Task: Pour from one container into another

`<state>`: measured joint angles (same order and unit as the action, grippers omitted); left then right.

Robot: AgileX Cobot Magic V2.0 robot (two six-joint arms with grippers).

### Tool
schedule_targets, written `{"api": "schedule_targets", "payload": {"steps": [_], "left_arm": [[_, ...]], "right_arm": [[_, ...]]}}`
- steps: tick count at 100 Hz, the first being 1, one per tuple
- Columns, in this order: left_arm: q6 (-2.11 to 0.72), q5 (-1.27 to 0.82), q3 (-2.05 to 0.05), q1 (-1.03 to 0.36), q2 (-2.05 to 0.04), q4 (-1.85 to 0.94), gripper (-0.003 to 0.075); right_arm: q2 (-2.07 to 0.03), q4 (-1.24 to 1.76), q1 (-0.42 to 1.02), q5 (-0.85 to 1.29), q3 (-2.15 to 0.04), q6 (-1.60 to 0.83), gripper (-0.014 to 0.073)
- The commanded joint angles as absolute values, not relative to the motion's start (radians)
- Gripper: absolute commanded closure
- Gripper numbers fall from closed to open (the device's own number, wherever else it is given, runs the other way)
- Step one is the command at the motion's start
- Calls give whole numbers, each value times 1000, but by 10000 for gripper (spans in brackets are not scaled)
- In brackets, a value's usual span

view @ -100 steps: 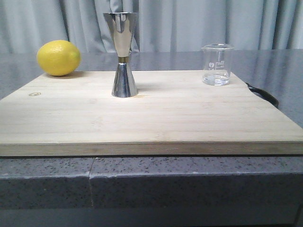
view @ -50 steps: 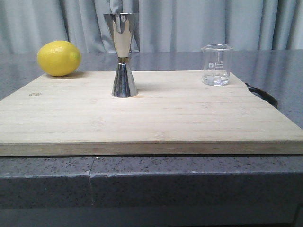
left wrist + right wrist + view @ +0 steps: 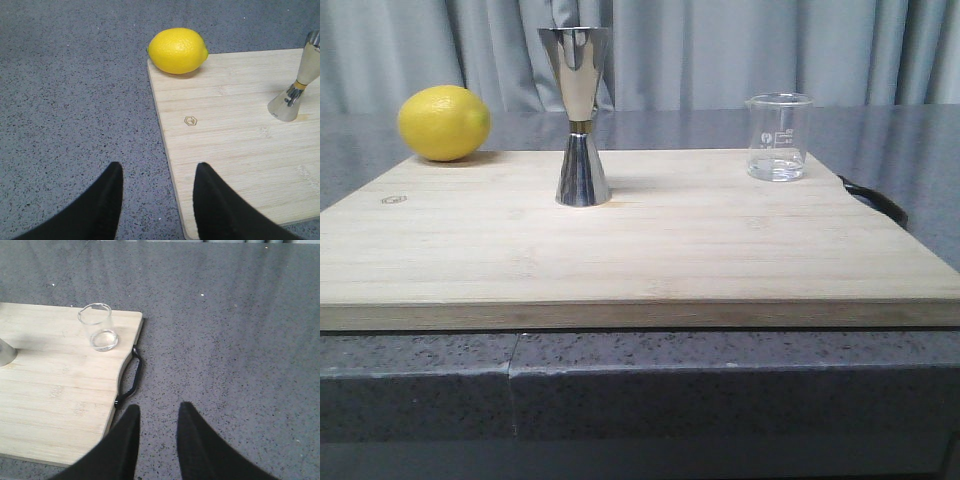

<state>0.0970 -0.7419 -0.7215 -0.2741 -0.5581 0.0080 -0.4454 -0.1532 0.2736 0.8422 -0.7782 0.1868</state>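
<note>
Beaker [image 3: 779, 137] first: you have the clear glass beaker standing upright near the far right corner of the wooden board [image 3: 620, 250], its pouring lip and white marks visible, with what may be a little clear liquid at its bottom. From your right jaws [image 3: 156, 437] it sits ahead and off to the left, well apart, with nothing between it and the fingers but bare board and the board's black handle [image 3: 131, 375], which curves off the board's edge just beside the beaker's side. Your right jaws hang over the grey desk [image 3: 240, 340] beside that edge, parted, holding nothing.

Next out, the steel jigger [image 3: 576, 115] stands upright on the board, taller than the beaker, a gold band at its narrow waist. It is well apart from the beaker, with open board between the two. From your left jaws [image 3: 157, 200] the jigger lies ahead and far to the right; only part of it shows in that wrist view.

Farthest out, a yellow lemon [image 3: 444, 122] rests at the board's far left corner, partly over the edge, ahead of your left jaws. A small stamped logo [image 3: 190, 120] lies on the board between the lemon and those jaws. Your left jaws are parted and empty, straddling the board's left edge above the desk.
</note>
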Motion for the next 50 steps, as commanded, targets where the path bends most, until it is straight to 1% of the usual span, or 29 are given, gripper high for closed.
{"api": "schedule_targets", "payload": {"steps": [1, 5, 16, 35, 50], "left_arm": [[107, -663, -749, -277, -559, 0, 540], [107, -663, -749, -277, -559, 0, 577], [107, -663, -749, -277, -559, 0, 643], [107, -663, -749, -277, -559, 0, 735], [107, -650, -749, -277, -559, 0, 739]], "right_arm": [[-450, -175, 268, 766, -800, 187, 492], [-450, -175, 268, 766, -800, 187, 508], [-450, -175, 268, 766, -800, 187, 554], [-450, -175, 268, 766, -800, 187, 637], [-450, -177, 268, 757, -800, 187, 641]]}}
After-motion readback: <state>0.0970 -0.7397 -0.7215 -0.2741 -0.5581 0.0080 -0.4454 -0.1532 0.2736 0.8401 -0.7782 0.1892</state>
